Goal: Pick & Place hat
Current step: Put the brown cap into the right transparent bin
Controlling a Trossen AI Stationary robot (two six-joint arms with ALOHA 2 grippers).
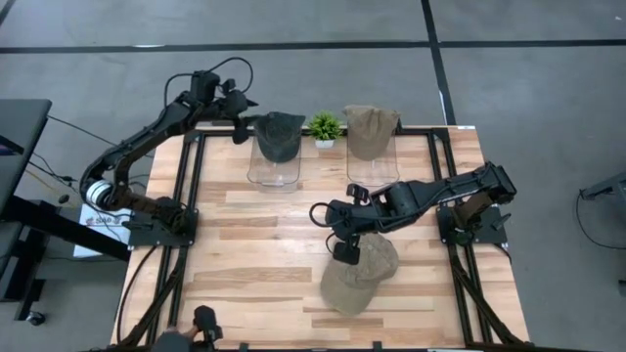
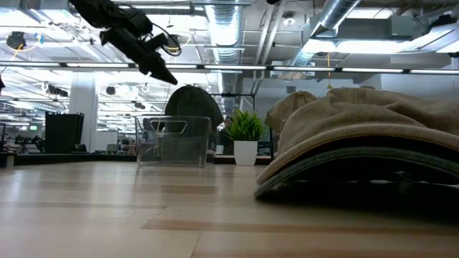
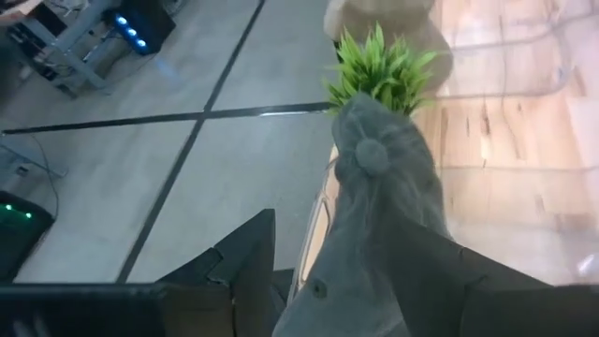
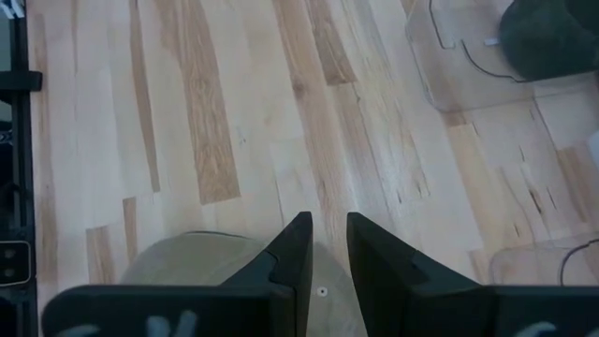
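1. Two tools were at work. The left tool (image 1: 242,115) hovered over the back edge of the wooden plank tabletop (image 1: 254,254), its fingers (image 3: 245,267) spread wide apart and clamping nothing.
2. Just beside that tool, a dark grey fabric cap (image 1: 278,135) sat draped over a clear plastic stand (image 1: 273,168); in the left wrist view the cap's crown and top button lay close in front of the spread fingers.
3. The right tool (image 1: 344,249) hovered high above the tabletop's middle, its fingers (image 4: 292,257) drawn close with only a narrow gap, positioned above the edge of a tan fabric baseball cap (image 1: 360,275) lying flat on the wood. It was not pinching the fabric.
4. Farther back, a second tan cap (image 1: 371,130) rested on another clear stand (image 1: 373,172), to the right of the grey cap.
5. Between the two stands stood a small green plant in a white pot (image 1: 324,127).
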